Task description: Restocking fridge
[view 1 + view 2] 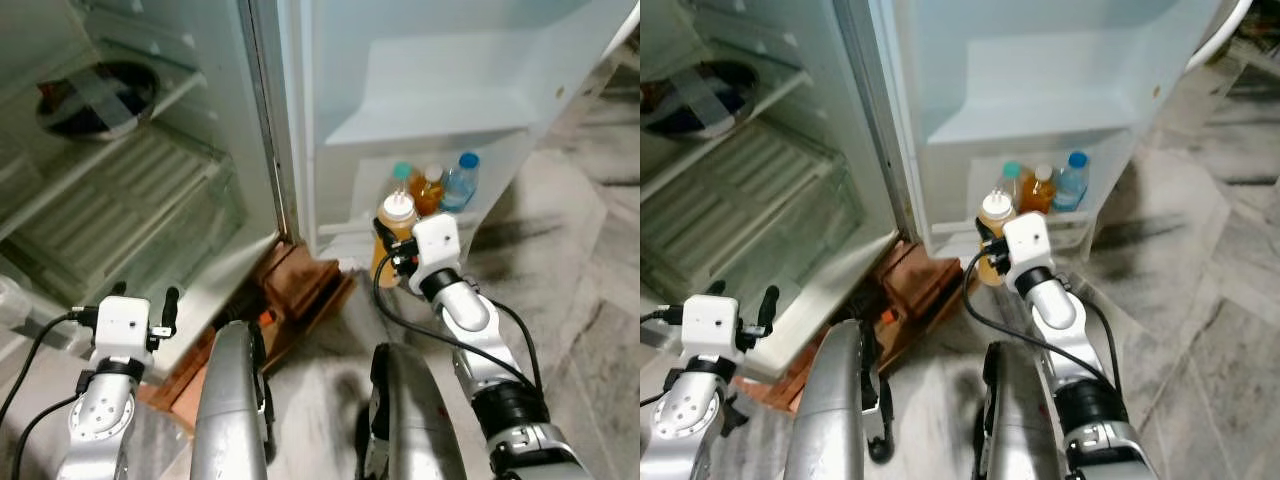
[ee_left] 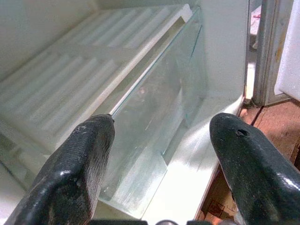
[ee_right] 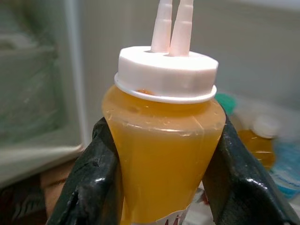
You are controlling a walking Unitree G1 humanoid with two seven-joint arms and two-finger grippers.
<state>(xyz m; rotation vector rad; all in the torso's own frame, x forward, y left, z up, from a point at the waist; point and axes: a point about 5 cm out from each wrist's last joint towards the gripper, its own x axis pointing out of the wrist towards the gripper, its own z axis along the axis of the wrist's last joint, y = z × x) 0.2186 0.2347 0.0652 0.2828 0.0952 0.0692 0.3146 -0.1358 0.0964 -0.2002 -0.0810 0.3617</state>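
My right gripper [image 3: 161, 154] is shut on a squeeze bottle [image 1: 396, 228] of orange-yellow sauce with a white twin-nozzle cap [image 3: 167, 70]. It holds the bottle upright in front of the lower shelf [image 1: 440, 215] of the open fridge door. On that door shelf stand three bottles: one with a teal cap [image 1: 402, 172], one amber with a white cap [image 1: 431, 190], one clear with a blue cap [image 1: 461, 180]. My left gripper [image 2: 161, 154] is open and holds nothing. It hangs low at the left, facing the glass-fronted drawer [image 2: 154, 117] in the fridge body.
A dark bowl [image 1: 95, 100] sits on an upper fridge shelf. Brown wooden blocks [image 1: 300, 285] lie under the fridge's bottom corner. The upper door shelf [image 1: 430, 105] is bare. Grey marble floor [image 1: 590, 270] stretches to the right.
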